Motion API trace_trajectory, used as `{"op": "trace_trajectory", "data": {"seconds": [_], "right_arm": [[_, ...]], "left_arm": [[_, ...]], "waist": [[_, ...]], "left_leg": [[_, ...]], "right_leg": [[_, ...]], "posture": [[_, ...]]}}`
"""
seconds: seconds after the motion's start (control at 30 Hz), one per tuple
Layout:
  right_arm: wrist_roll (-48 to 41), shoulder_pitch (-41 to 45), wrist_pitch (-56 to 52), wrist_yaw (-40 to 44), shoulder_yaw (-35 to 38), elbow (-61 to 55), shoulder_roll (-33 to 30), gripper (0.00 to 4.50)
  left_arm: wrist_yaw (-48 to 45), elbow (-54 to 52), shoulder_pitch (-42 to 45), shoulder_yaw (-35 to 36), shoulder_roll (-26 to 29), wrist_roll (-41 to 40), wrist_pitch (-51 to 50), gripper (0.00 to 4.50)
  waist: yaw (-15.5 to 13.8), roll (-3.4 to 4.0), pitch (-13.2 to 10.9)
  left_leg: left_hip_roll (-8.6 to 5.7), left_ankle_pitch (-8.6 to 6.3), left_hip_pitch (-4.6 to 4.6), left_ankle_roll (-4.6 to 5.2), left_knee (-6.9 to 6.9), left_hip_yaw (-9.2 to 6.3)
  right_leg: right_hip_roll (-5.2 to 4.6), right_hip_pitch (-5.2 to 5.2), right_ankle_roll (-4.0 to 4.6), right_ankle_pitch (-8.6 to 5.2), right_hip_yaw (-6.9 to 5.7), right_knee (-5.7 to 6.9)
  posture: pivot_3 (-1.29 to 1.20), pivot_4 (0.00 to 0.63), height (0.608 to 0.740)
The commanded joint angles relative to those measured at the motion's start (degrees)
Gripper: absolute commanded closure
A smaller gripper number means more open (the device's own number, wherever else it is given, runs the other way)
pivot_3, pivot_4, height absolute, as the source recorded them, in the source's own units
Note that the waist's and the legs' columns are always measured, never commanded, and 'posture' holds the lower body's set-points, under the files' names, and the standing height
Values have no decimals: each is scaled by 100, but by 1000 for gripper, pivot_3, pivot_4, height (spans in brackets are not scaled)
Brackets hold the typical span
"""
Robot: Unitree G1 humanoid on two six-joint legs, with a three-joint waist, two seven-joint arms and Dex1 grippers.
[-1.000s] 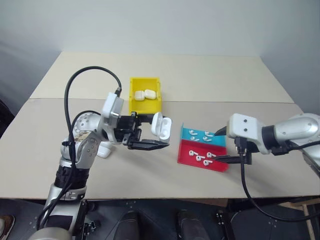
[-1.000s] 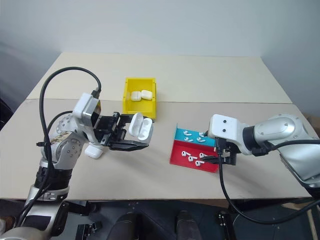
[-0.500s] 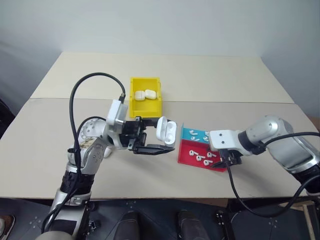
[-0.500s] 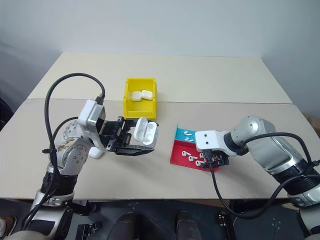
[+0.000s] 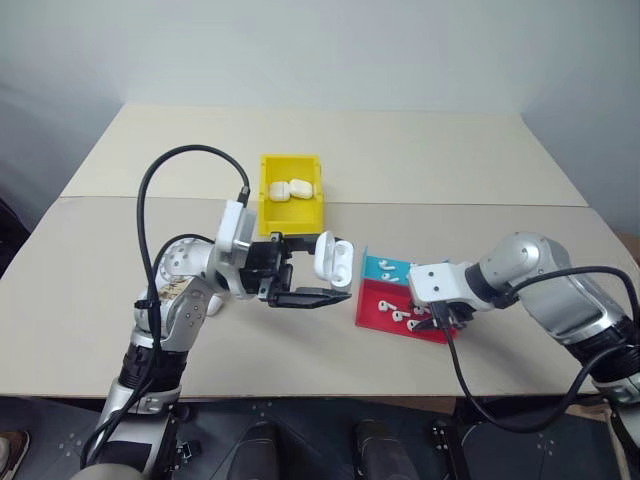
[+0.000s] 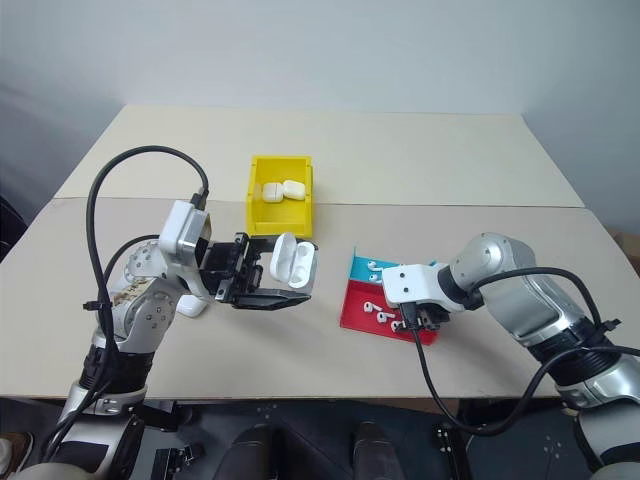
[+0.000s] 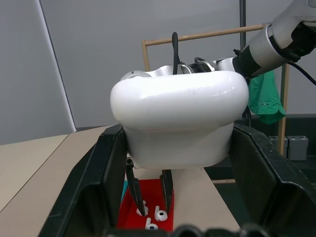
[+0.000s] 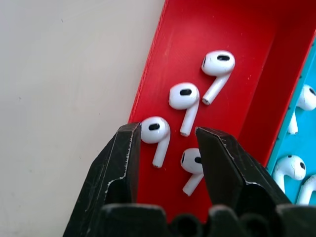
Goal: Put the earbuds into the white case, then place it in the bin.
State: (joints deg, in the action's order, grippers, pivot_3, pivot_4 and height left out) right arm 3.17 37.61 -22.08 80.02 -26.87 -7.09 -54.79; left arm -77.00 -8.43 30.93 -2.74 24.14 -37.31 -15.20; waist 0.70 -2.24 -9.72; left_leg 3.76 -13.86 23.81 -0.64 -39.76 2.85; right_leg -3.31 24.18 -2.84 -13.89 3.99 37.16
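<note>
Right wrist view: earbuds (image 8: 157,134) between right gripper (image 8: 165,140) fingers.

The bin (image 5: 291,203) is bright yellow, with white cases inside. The open case (image 5: 331,262) is glossy white, between black fingers (image 5: 305,297). White earbuds (image 8: 156,132) with dark spots, perhaps grilles, lie on a red tray (image 5: 386,318) beside a blue tray (image 5: 375,268). The counter (image 5: 400,150) is plain beige.

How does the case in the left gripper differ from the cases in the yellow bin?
The held case has its lid open; the bin cases are shut. The held case is up off the table, gripped by the left gripper; the bin cases lie on the floor of the bin. All are glossy white and alike in size.
</note>
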Motion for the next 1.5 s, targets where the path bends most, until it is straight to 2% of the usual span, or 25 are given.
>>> {"op": "trace_trajectory", "data": {"seconds": [0.03,0.97,1.5], "right_arm": [[88,73,149,143,30,8,6,2363],[505,-184,270,236,3,171,155,2363],[285,-351,137,292,310,-404,-73,2363]], "left_arm": [[63,-198,47,-27,-16,-10,89,1703],[317,-471,-162,-44,68,-53,5,1703],[279,-436,-146,-83,89,-57,30,1703]], "waist": [[0,0,0],[1,1,0],[-1,1,0]], "left_leg": [[0,0,0,0,0,0],[0,0,-5,0,0,0],[0,0,-3,0,1,0]], "right_leg": [[0,0,0,0,0,0],[0,-5,0,0,-1,0],[0,-3,0,0,-1,-1]], "posture": [[0,150,740],[0,150,740],[0,150,740]]}}
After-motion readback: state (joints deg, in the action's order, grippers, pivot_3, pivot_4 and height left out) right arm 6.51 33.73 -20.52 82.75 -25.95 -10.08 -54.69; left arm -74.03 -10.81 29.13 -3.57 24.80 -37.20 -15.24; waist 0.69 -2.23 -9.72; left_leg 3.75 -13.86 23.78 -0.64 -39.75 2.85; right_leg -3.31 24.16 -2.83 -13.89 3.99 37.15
